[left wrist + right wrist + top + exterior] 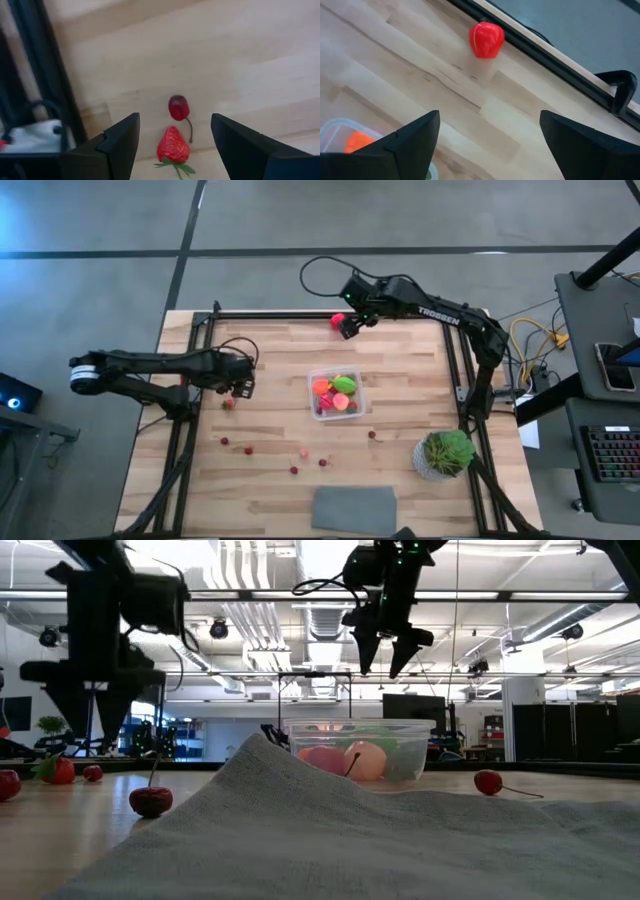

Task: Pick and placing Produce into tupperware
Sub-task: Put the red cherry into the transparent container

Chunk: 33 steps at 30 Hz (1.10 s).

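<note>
L gripper hangs over the table's left side, jaws apart and empty, straddling a strawberry w/ a cherry just beyond; lined up for a grab, I'd say; R gripper is raised near the far edge, jaws wide, nothing held, facing a red pepper; tupperware sits mid-table, already holding several pieces; approx 6 berries lie loose nearer the cloth.

Red strawberry with green leaves; grey cloth.
</note>
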{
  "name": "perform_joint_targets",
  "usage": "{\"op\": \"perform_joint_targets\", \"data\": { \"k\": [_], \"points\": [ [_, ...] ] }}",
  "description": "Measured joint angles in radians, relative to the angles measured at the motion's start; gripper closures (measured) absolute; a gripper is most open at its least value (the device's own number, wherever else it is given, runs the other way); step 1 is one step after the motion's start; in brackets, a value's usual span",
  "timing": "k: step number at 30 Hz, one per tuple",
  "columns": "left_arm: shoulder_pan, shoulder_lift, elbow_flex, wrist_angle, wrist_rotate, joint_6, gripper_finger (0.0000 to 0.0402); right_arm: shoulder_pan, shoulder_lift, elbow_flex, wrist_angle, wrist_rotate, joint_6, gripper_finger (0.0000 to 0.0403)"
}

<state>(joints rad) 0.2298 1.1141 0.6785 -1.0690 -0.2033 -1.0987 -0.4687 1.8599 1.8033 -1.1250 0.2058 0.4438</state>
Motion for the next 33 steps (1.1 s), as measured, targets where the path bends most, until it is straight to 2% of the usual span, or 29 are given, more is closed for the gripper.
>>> {"op": "perform_joint_targets", "data": {
  "k": [7, 20, 24, 33],
  "points": [
    [0.0, 0.0, -0.097, 0.15, 0.049, -0.03, 0.0171, -0.001, 0.0, -0.026, 0.002, 0.0, -0.003, 0.0065],
    [0.0, 0.028, -0.162, 0.208, 0.031, -0.049, 0.0174, -0.001, 0.0, -0.029, 0.009, 0.0, -0.011, 0.0071],
    [0.0, 0.05, -0.175, 0.269, 0.042, -0.049, 0.0201, -0.001, 0.0, -0.029, 0.01, 0.0, -0.01, 0.0073],
    [0.0, 0.112, -0.17, 0.284, 0.045, -0.048, 0.0277, -0.001, 0.0, -0.029, 0.01, 0.0, -0.01, 0.0074]
  ]
}}
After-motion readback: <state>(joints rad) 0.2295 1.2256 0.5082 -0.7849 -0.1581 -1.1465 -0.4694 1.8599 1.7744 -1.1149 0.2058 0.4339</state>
